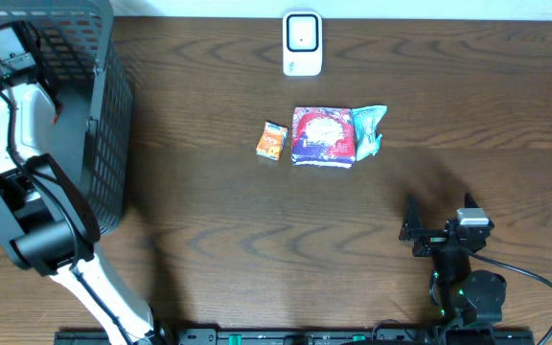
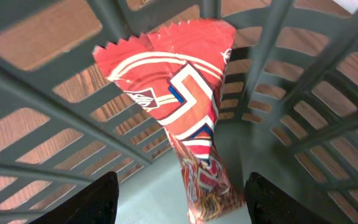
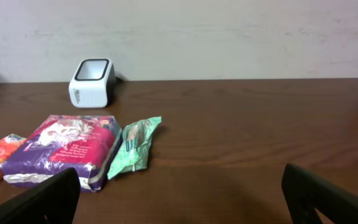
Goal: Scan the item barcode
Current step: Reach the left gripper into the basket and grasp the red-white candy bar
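Observation:
In the left wrist view a red snack packet [image 2: 188,124] with white and blue print leans against the wall inside the grey mesh basket [image 2: 303,93]. My left gripper [image 2: 182,190] is down in the basket, open, its fingers [image 2: 92,202] on either side of the packet's lower end without pinching it. The white barcode scanner [image 1: 302,43] stands at the far middle of the table. My right gripper [image 1: 413,230] rests open near the front right with nothing between its fingers [image 3: 36,202].
A small orange packet [image 1: 272,140], a purple-and-red pack [image 1: 323,136] and a green packet [image 1: 368,129] lie in a row at the table's centre. The tall basket [image 1: 103,115] fills the far left corner, with my left arm [image 1: 27,105] reaching into it.

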